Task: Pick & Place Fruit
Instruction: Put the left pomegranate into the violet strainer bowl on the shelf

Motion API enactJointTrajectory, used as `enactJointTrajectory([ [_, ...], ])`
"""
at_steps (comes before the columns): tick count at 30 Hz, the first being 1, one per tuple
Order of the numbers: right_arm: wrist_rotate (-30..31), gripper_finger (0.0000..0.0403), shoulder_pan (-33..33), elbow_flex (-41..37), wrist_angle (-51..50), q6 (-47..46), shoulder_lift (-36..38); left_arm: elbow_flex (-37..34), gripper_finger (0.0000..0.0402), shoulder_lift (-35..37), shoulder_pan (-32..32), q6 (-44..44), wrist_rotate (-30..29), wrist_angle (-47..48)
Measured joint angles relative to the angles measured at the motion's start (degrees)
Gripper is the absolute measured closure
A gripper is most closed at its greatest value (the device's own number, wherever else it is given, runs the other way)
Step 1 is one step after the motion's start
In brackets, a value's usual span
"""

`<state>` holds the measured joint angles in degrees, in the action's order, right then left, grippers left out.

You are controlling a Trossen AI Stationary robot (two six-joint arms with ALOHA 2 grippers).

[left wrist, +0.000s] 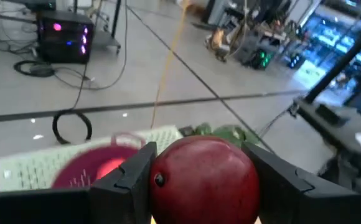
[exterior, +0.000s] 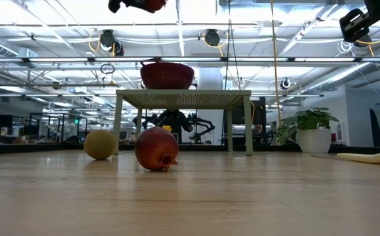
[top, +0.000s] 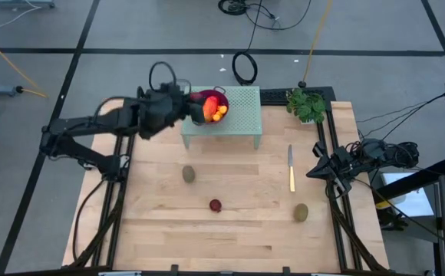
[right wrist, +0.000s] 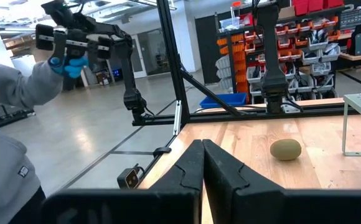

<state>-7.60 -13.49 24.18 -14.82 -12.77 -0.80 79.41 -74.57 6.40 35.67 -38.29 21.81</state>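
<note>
My left gripper (top: 190,107) hangs at the left rim of the purple mesh bowl (top: 221,97), shut on a dark red ball (left wrist: 202,180), which the low view shows high above the bowl (exterior: 152,5). The bowl holds orange fruit (top: 219,113) and stands on a pale green stand (top: 242,115). On the wooden table lie a brown-green oval (top: 189,175), another dark red ball (top: 215,205) and a second brown-green oval (top: 301,212). My right gripper (right wrist: 202,163) waits shut at the table's right edge. My left gripper pinches the dark red ball by two opposite sides (left wrist: 159,180) between its two fingers (left wrist: 134,177). The fingers come nearly level from the table's left. The ball is lifted clear, above the bowl's left rim.
A yellow-handled knife (top: 291,169) lies right of centre. A potted plant (top: 307,103) stands at the far right corner, beside the stand. A person in a grey sleeve and blue glove (right wrist: 75,62) stands off the table's near side. The wood in front of the stand holds a brown-green oval and a dark red ball.
</note>
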Motion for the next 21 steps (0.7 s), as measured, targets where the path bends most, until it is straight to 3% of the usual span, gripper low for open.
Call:
enactJointTrajectory([
  [7,0.0,0.0403,0.0,0.0,0.0,0.0,0.0,3.1,0.0179,-2.6,7.0,-1.1,6.4,4.0],
  [14,0.1,0.0403,0.0,0.0,0.1,0.0,0.0,5.1,0.0203,-8.2,11.4,-2.6,15.3,4.4],
  [21,0.2,0.0403,0.0,0.0,0.0,0.1,0.0,8.3,0.0182,-12.2,14.0,-2.1,17.4,17.1],
])
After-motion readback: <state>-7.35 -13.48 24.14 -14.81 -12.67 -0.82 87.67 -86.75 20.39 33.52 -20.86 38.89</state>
